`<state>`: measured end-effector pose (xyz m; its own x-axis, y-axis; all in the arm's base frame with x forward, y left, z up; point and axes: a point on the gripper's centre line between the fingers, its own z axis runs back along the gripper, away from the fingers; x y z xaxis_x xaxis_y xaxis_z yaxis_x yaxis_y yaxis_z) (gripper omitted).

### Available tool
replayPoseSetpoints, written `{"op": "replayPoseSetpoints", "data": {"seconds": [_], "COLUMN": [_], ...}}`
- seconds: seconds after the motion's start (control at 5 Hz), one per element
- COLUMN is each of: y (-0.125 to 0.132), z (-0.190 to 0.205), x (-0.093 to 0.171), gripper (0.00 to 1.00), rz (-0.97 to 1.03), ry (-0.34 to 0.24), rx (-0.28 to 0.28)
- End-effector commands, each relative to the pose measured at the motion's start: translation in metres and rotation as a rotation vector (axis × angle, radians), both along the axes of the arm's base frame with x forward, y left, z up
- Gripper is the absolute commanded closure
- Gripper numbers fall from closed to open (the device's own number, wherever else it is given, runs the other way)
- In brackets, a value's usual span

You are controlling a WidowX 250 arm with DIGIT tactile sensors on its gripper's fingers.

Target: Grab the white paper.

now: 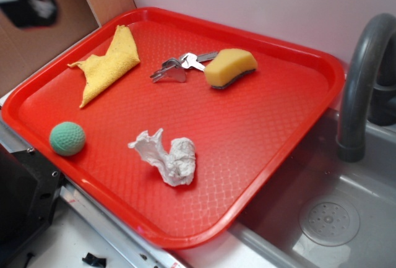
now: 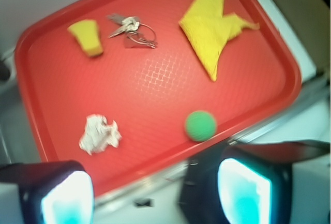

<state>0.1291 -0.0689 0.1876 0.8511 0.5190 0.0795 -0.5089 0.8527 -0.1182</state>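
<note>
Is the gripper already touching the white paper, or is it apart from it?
Apart. In the wrist view the gripper sits at the bottom edge, open, and bare red tray lies between its fingers and the white paper.

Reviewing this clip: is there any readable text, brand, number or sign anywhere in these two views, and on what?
None can be read in either view.
The keys may carry stamped marks, but they are too small and blurred to read.
The red tray, white paper, green ball, yellow cloth and yellow sponge show no lettering.
</note>
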Motion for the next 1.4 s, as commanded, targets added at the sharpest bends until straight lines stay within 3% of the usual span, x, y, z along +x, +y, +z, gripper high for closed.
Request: {"op": "replayPoseSetpoints", "data": {"seconds": [0.0, 0.2, 0.6, 0.8, 1.0, 1.2], "y": [-0.047, -0.064, -0.057, -0.057, -0.066, -0.069], "z": [-0.063, -0.097, -0.145, -0.162, -0.178, -0.181], "x": [0.042, 0.048, 0.051, 0.054, 0.059, 0.060], "gripper": [0.00, 0.00, 0.00, 0.00, 0.00, 0.15], "rz": [0.135, 0.062, 0.066, 0.054, -0.028, -0.029], "ry": [-0.017, 0.018, 0.106, 0.132, 0.137, 0.142], "rx": [0.049, 0.071, 0.090, 0.079, 0.025, 0.017]}}
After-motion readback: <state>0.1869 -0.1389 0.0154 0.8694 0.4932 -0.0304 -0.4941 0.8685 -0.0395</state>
